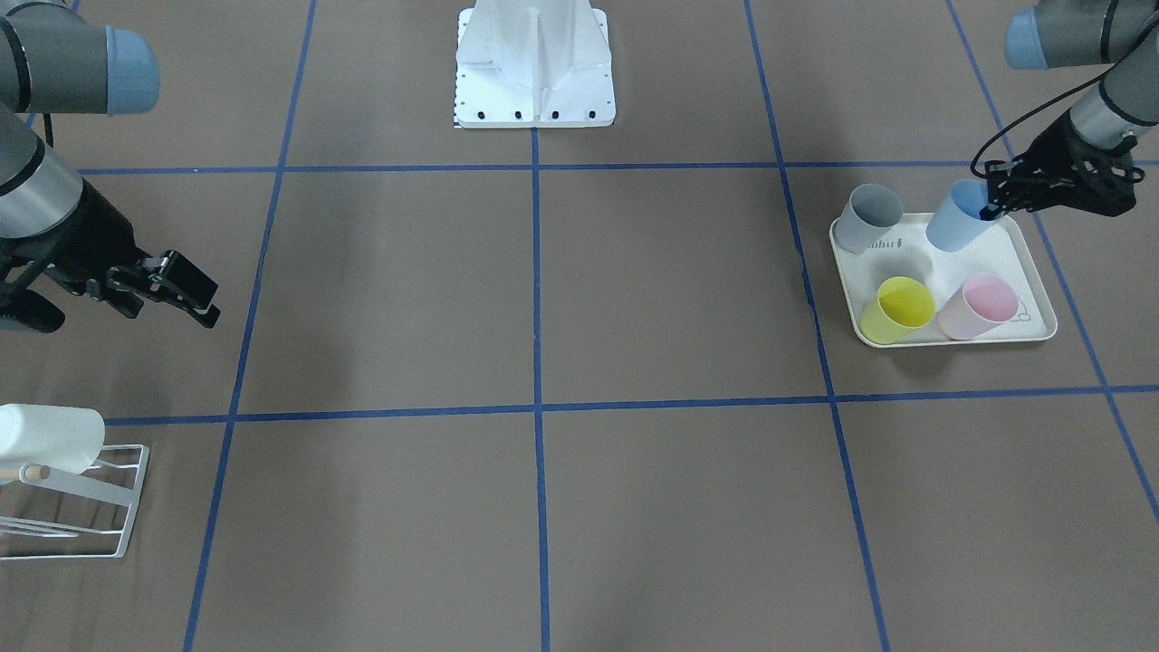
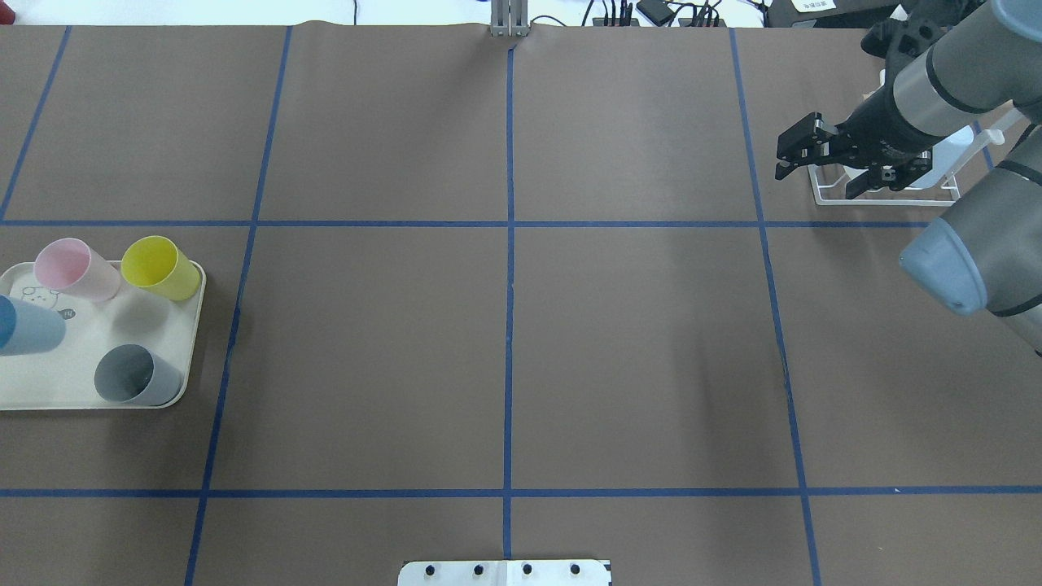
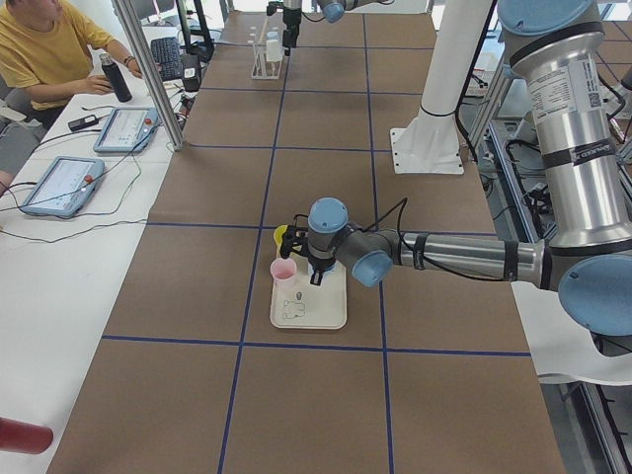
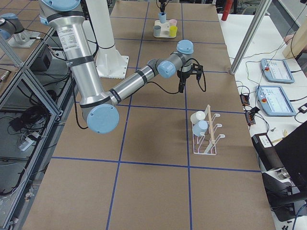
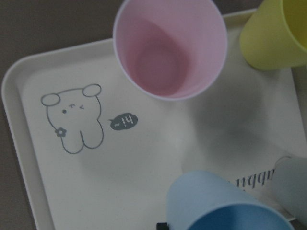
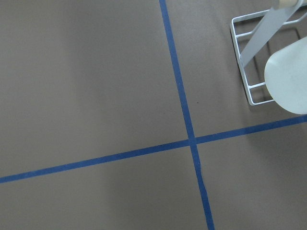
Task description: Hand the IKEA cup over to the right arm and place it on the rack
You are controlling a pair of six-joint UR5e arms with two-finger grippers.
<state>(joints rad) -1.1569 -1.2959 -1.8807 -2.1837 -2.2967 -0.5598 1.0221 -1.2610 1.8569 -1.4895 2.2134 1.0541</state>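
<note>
A light blue cup (image 1: 958,220) hangs tilted over the cream tray (image 1: 1023,263). My left gripper (image 1: 993,201) is shut on its rim, with one finger inside the cup. The cup also shows at the bottom of the left wrist view (image 5: 225,208) and at the left edge of the overhead view (image 2: 28,327). My right gripper (image 1: 197,296) is open and empty, hovering beside the white wire rack (image 1: 90,498). The gripper (image 2: 791,152) and the rack (image 2: 879,194) also show in the overhead view. A white cup (image 1: 50,435) hangs on the rack.
A grey cup (image 1: 867,217), a yellow cup (image 1: 896,310) and a pink cup (image 1: 978,306) stand on the tray. The robot's white base (image 1: 534,72) is at the back centre. Blue tape lines cross the brown table.
</note>
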